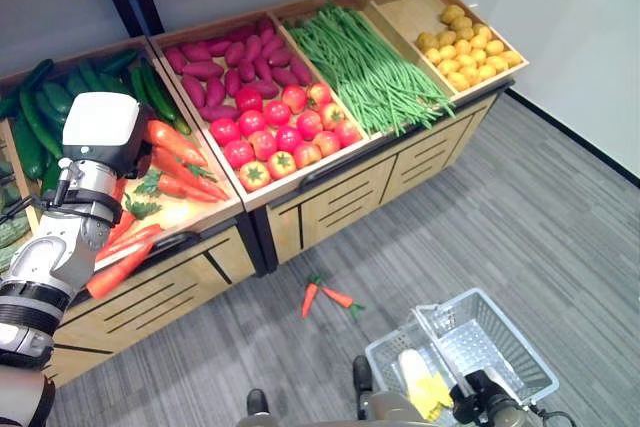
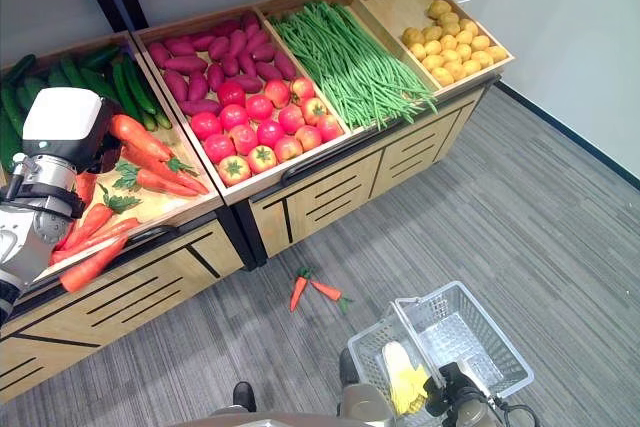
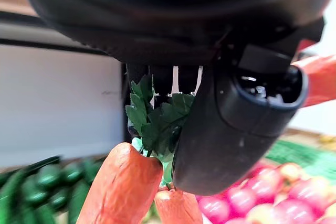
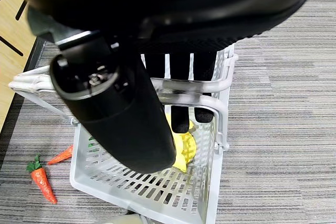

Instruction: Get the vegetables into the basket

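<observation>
**Left hand among the carrots, right hand on the basket handle**

While the left hand (image 3: 231, 129) reaches into the carrot bin, its wrist view shows the dark fingers curled down over the green leafy top of a carrot (image 3: 123, 187), the thumb pressed against the leaves from the other side, so the hand is clenched around that carrot's top. A second carrot end sits just beside it. In the eye views the hand itself is hidden behind the white wrist block, which hangs over the carrots (image 1: 180, 162) lying on the wooden stand (image 1: 330, 192).

Beside the carrot bin, cucumbers (image 1: 40, 112) fill the far left of the stand. Next come purple sweet potatoes (image 1: 225, 67) with red tomatoes (image 1: 280, 132) in front of them, then green beans (image 1: 370, 62), then yellow potatoes (image 1: 465, 47) at the right end.

Lower right, the right hand (image 4: 178, 77) grips the basket (image 1: 500, 342): its fingers are hooked over the white handle bar, closed round it. The basket is light grey plastic, held just above the grey carpet. Inside it lies a yellow corn cob (image 1: 425, 382), touching the basket floor near the hand's fingertips.

On the carpet, between the stand and the basket, lie 2 small carrots on the floor (image 1: 325, 295), the leafy end of one close to the tip of the other, well apart from both hands.
</observation>
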Robot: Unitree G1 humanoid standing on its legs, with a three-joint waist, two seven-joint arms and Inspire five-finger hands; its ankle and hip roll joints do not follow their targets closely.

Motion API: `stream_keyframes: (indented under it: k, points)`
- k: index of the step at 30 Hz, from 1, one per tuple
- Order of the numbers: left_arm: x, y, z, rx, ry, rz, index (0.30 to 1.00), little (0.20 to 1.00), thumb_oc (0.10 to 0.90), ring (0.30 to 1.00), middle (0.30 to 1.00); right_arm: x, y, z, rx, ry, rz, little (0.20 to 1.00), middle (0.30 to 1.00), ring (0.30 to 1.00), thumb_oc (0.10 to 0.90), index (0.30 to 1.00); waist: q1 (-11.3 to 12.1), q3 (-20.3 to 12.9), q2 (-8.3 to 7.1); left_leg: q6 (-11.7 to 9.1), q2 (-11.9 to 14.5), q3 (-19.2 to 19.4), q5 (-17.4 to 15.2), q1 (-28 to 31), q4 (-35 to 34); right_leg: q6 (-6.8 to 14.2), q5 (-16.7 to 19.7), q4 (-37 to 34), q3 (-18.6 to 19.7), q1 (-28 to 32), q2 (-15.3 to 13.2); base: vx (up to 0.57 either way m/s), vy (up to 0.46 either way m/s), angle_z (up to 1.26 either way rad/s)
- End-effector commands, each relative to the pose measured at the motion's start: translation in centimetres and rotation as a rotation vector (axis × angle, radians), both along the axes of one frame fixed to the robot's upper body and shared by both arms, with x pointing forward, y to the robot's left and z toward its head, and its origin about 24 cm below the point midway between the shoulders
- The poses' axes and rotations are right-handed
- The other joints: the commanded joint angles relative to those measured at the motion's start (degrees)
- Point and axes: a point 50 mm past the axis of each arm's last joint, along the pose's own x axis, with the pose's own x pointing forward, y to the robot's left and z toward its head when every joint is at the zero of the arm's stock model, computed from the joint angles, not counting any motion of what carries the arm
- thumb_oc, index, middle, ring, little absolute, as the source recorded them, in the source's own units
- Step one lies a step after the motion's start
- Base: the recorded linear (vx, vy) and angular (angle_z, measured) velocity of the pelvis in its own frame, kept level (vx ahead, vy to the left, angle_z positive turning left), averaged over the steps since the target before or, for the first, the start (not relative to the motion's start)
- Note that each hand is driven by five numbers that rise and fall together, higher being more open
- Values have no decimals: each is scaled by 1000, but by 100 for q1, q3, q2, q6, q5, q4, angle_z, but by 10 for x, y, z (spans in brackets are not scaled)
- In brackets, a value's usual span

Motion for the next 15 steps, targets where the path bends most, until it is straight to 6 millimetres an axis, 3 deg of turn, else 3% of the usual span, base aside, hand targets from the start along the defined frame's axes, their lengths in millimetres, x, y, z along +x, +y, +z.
stream_keyframes:
  k: [1,15]
  points:
    - [-10,19,76,63,-305,38,300,300,400,300,300,2,-15,7,-56,-18,16,300,300,300,400,300,-67,-296,-141,24,-272,-94,-584,116,8,651,-292,63,-443,262,-623,0,0,0]
    - [-29,-30,48,-316,-236,-341,300,300,400,300,300,0,-17,8,-39,-55,-32,300,300,300,400,300,-64,-276,-102,106,-344,60,-681,368,8,652,-330,73,-274,347,-653,28,23,-6]
